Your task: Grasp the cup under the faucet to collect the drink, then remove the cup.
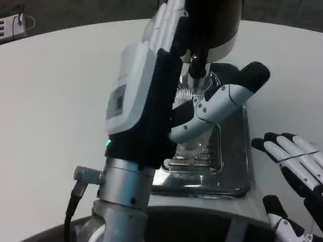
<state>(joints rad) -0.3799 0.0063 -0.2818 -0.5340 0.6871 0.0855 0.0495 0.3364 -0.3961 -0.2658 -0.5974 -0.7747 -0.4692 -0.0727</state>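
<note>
So the left hand [151, 96] was raised right in front of the head camera, open in front of a clear cup [194, 93] that sat under the faucet [198, 63] of the dark drink dispenser [212, 25]. The fingers [222, 101] weren't curled round the cup's side, so I wouldn't call that a grip, and the back of the hand hid most of the cup and I couldn't tell how full it was. The cup stood on the shiny metal drip tray [232, 181], which sat on the white tabletop [50, 101].

The right hand [295, 166] was low at the right edge, just beside the tray, fingers spread and holding nothing.

My take on handling: the cup looked like thin clear plastic with ribbed walls, so probably light, a bit squishy and easy to crush. With drink in it, it would get heavier and sloshy, and wet plastic can slip. I'd hold it around the middle of the wall with a gentle, even squeeze, keep it upright, and pull it straight out from under the spout without knocking the faucet.
</note>
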